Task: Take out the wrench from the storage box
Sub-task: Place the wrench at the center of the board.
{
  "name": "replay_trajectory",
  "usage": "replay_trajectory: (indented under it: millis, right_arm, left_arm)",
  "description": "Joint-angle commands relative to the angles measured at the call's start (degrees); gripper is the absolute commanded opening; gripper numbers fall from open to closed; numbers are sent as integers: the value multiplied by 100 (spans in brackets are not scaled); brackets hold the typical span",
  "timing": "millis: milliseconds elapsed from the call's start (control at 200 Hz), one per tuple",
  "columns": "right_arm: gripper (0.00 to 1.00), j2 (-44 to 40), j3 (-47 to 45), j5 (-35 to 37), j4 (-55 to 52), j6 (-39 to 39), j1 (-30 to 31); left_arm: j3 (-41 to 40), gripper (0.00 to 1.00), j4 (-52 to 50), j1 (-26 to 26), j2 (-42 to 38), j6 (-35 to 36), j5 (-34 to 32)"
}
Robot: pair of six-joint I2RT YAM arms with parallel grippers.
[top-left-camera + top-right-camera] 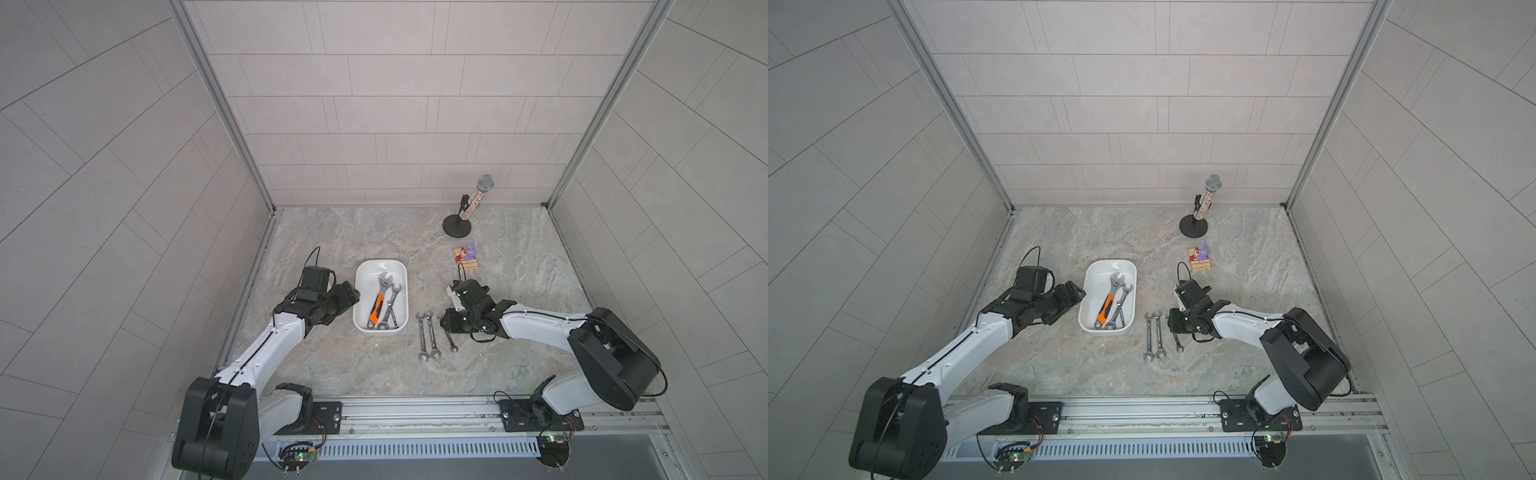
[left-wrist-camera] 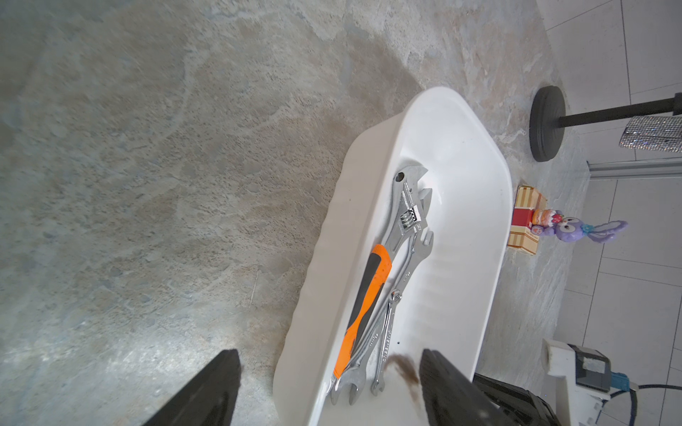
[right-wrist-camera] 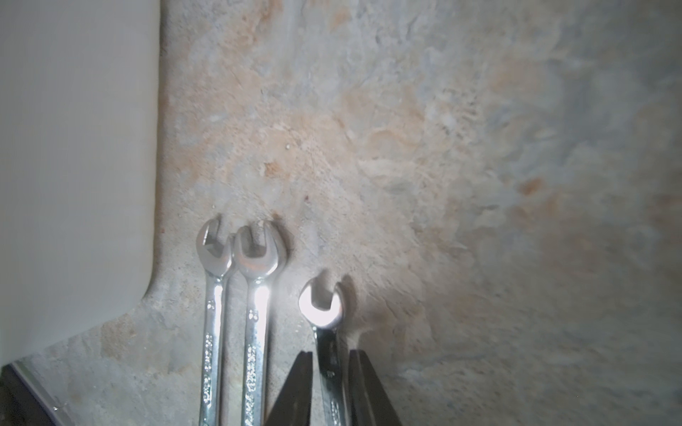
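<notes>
The white storage box [image 1: 380, 262] [image 1: 1105, 269] [image 2: 461, 110] holds an orange-handled adjustable wrench [image 1: 379, 305] [image 2: 369, 295] and slim silver wrenches [image 1: 392, 308] [image 2: 387, 324] beside it. My left gripper [image 1: 355, 296] [image 2: 329, 352] is open and straddles the box's left wall, with one finger outside and one over the inside. Right of the box, two silver wrenches [image 1: 428, 336] [image 3: 236, 313] lie side by side on the table. A smaller wrench [image 1: 449, 337] [image 3: 321, 306] lies next to them. My right gripper [image 1: 445, 323] [image 3: 330, 352] is low over its shaft, jaws slightly open on either side.
A glittery microphone on a black round stand [image 1: 465, 216] is at the back right. A purple toy on a small red-and-tan box [image 1: 467, 258] sits just behind my right arm. The box's outer wall [image 3: 73, 147] is close to the laid-out wrenches.
</notes>
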Motion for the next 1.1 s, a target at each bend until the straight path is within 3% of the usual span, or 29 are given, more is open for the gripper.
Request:
replay_trajectory:
  millis: [0, 330, 535, 1095]
  right_arm:
    - [27, 65, -237, 265, -518, 59, 10]
    - [32, -725, -551, 167, -1313, -122, 135]
    - [32, -1117, -1095, -200, -999, 115, 202]
    - [30, -979, -1043, -301, -655, 259, 591]
  left_arm:
    - [-53, 84, 62, 0, -23, 4, 2]
    - [-79, 84, 62, 14, -46, 8, 11]
    - [-78, 84, 97, 13, -40, -10, 15]
    - [-70, 83, 10, 15, 49, 26, 9]
